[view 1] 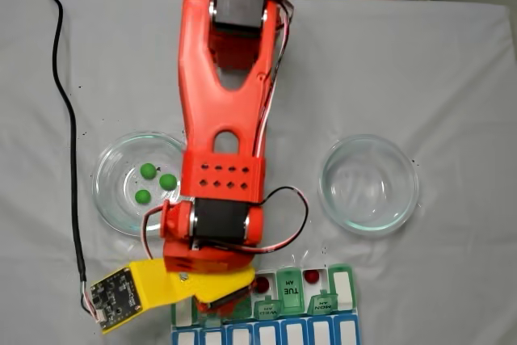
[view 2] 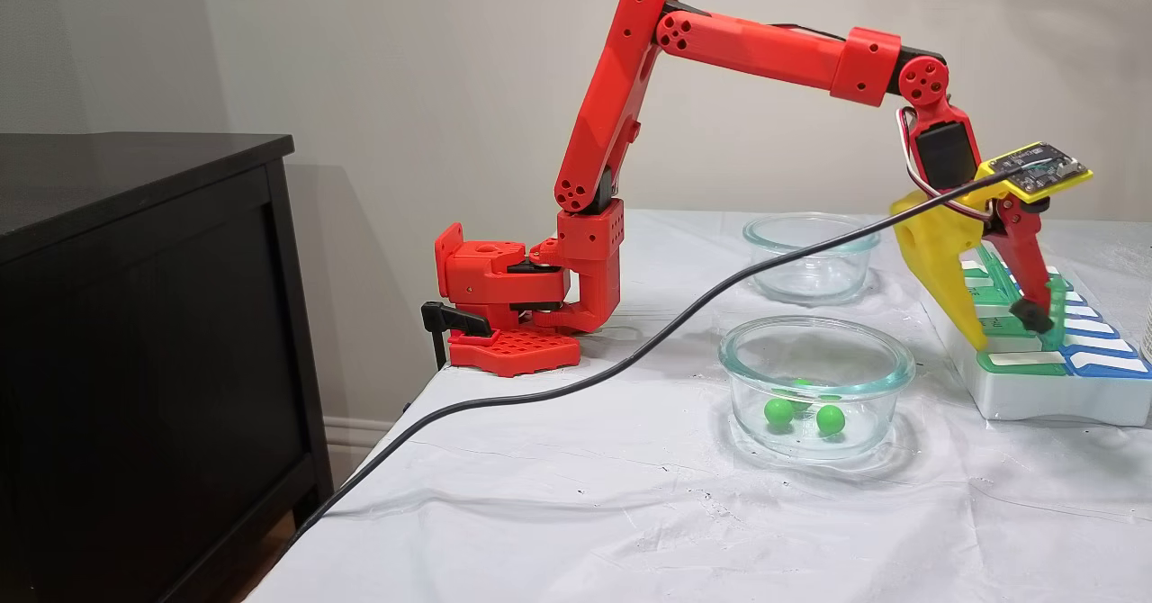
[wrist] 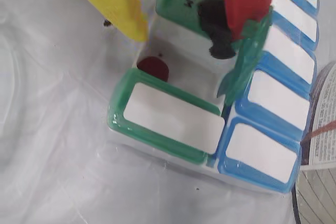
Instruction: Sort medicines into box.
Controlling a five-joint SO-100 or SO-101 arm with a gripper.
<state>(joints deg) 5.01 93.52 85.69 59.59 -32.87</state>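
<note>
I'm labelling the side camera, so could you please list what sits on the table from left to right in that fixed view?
Red arm base → glass dish with green balls → pincer over the pill organizer. The empty dish overlaps, so I left it out.

White-clothed table [view 2: 630,513] under two glass bowls [view 2: 814,385], pill organizer [view 2: 1044,378], arm base [view 2: 513,315].

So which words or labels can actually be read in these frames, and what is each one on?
"TUE AM": open green lid of the pill organizer, in a fixed view.
"MON", "WED": neighbouring lids, small, barely legible.
"AM": green lid, wrist view.
Print on paper at the wrist view's right edge: too blurred.
</note>
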